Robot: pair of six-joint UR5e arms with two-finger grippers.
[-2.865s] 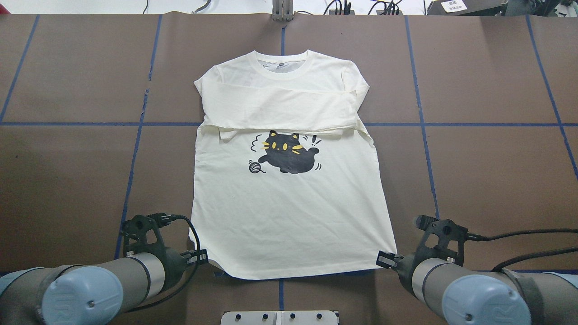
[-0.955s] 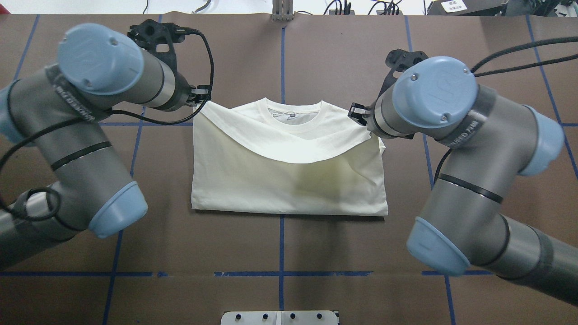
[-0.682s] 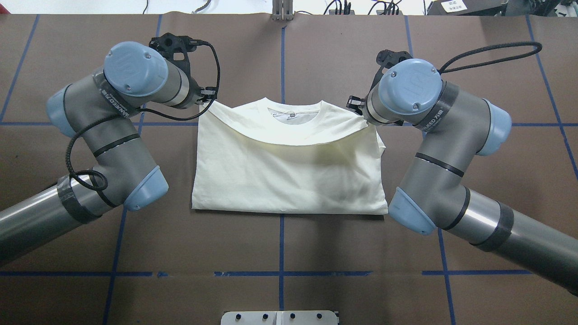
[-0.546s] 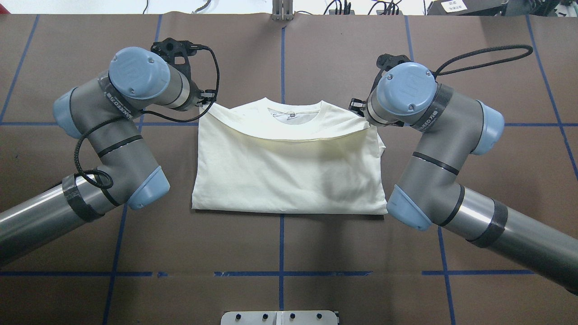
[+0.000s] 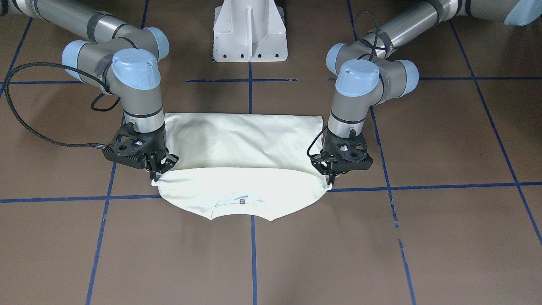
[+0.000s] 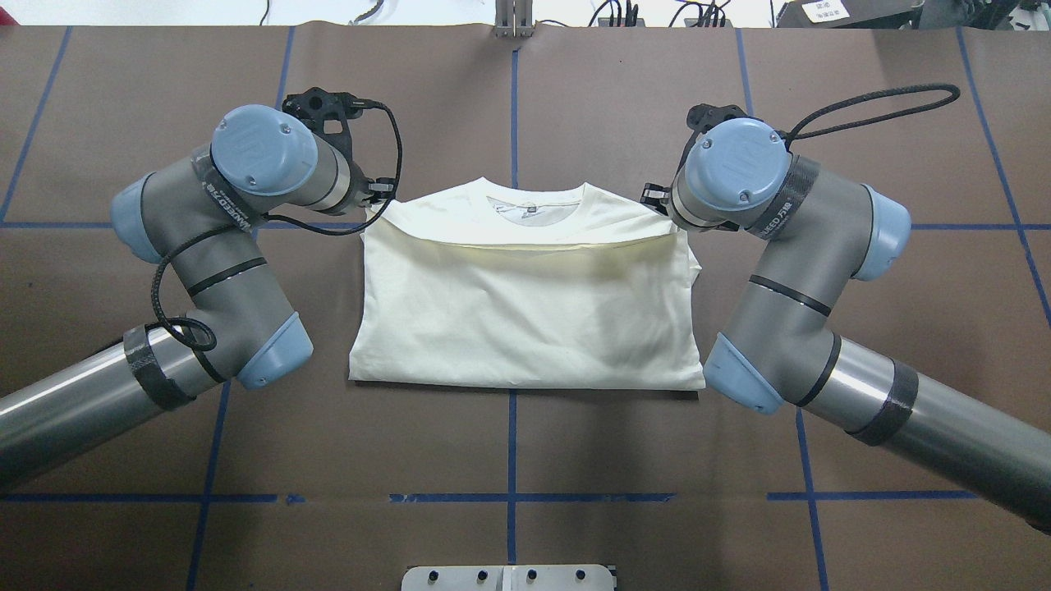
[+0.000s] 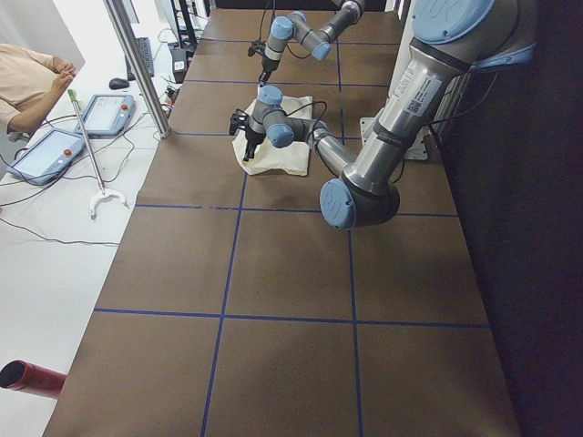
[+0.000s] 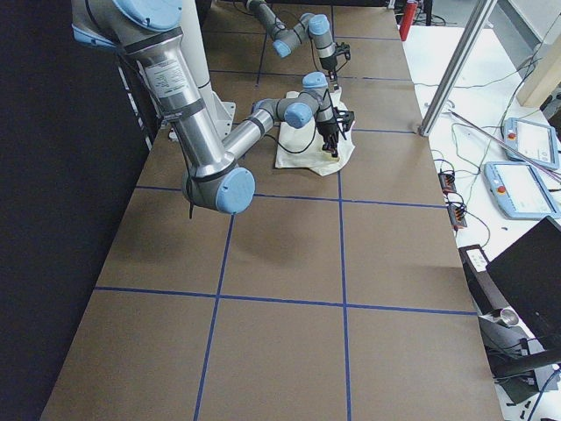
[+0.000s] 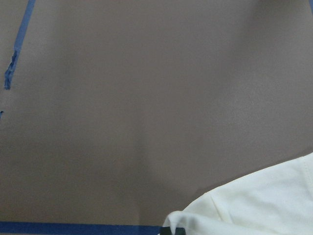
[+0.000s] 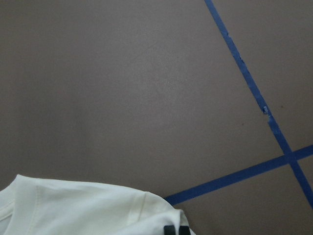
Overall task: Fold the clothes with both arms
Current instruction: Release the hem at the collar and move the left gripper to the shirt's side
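since half a second ago both arms have sunk lower, and the sagging hem has drawn nearly straight just short of the collar. left arm [image 6: 218,279] and right arm [image 6: 784,287] each hold jaws pinched on a hem corner of the shirt [image 6: 525,320], which lies folded in half, plain side up, at mid worktop [image 6: 575,443]. step in hand: laying down the bottom-to-top fold. next, probably, both corners are released together and the jaws lift clear without dragging cloth.

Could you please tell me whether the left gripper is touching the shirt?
Touching. The front-facing view shows the left gripper closed on the shirt corner, with no gap between them.
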